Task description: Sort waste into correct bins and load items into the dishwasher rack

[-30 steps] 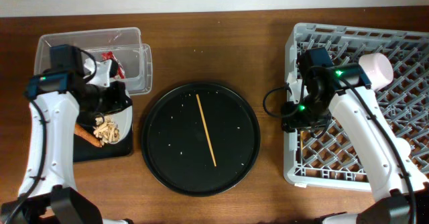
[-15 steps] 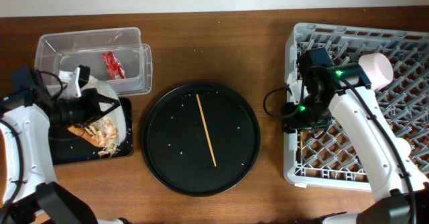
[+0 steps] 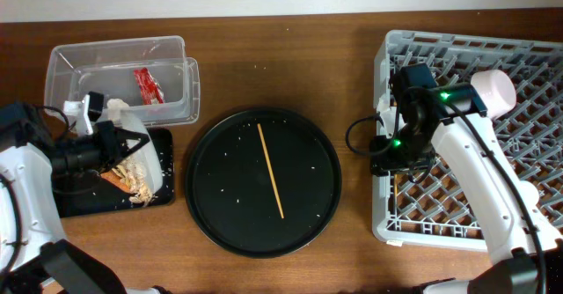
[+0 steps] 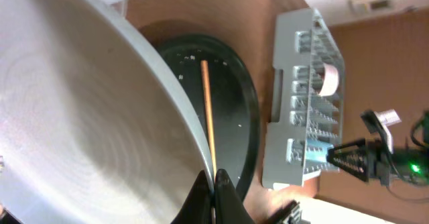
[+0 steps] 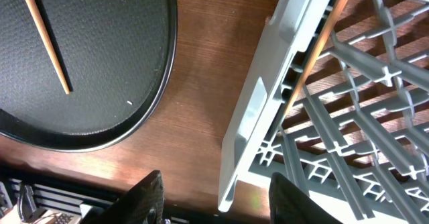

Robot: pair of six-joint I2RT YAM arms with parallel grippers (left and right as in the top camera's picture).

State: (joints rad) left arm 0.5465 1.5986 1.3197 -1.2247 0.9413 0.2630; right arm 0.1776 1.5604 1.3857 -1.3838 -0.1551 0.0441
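Between the jaws of the left gripper [image 4: 213, 184], the pale grey plate [image 4: 80, 117] is showing faint concentric rings. Beyond them, a black tray [image 4: 236, 117] is carrying white flecks and a tan chopstick [image 4: 208, 117]. Ahead of the jaws of the right gripper [image 5: 218, 190], the grey lattice rack [image 5: 258, 110] is crossing the red-brown table [image 5: 201, 83].

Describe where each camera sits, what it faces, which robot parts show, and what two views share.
Overhead: above the table, looking straight down; the left arm and right arm both show.
Left wrist: on the left arm, looking past the plate toward the rack; the left gripper pinches the plate's rim.
Right wrist: on the right arm, looking down at the rack's edge; the right gripper is open.
Shared: all show the chopstick on the round tray.
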